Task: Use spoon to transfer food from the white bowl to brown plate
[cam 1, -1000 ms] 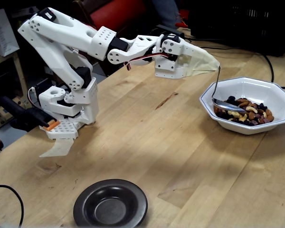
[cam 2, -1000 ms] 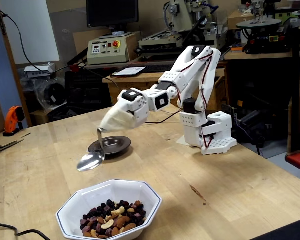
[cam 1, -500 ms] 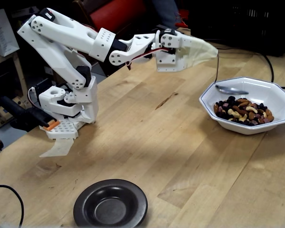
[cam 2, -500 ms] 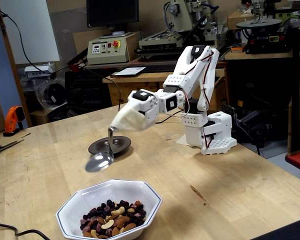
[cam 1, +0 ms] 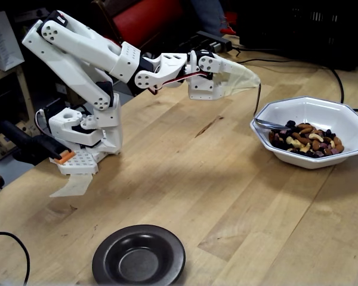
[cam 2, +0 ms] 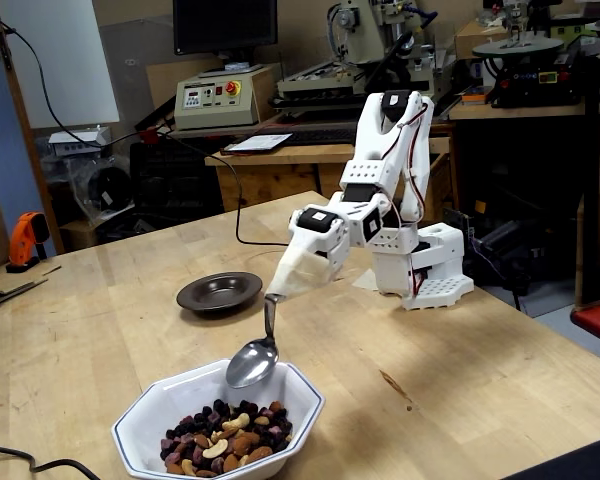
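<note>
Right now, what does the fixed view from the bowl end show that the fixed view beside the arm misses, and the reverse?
Bowl-end view only: the spoon bowl's empty face, tipped over the white bowl's rim. Arm-side view only: the brown plate's empty sunken centre. Both: the gripper wrapped in tape around the handle, and the food in the white bowl.
</note>
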Robot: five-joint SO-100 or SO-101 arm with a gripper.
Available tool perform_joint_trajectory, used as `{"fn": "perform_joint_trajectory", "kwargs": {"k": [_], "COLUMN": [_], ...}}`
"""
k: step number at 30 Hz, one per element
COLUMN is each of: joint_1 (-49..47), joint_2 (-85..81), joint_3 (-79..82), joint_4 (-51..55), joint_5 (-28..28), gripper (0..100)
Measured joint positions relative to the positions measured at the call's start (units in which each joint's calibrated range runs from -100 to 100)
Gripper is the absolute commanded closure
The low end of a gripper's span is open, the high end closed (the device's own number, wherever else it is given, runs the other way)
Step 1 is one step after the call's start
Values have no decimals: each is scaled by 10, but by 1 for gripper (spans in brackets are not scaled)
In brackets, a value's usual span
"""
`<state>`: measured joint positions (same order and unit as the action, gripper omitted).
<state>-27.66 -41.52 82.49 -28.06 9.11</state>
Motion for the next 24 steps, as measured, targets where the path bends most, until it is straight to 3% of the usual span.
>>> {"fn": "perform_joint_trajectory", "kwargs": {"k": [24], "joint_1": [-4], "joint_2": [248], "joint_3": [-141], "joint_4": [-58], "joint_5": [-3], "gripper": [96]}}
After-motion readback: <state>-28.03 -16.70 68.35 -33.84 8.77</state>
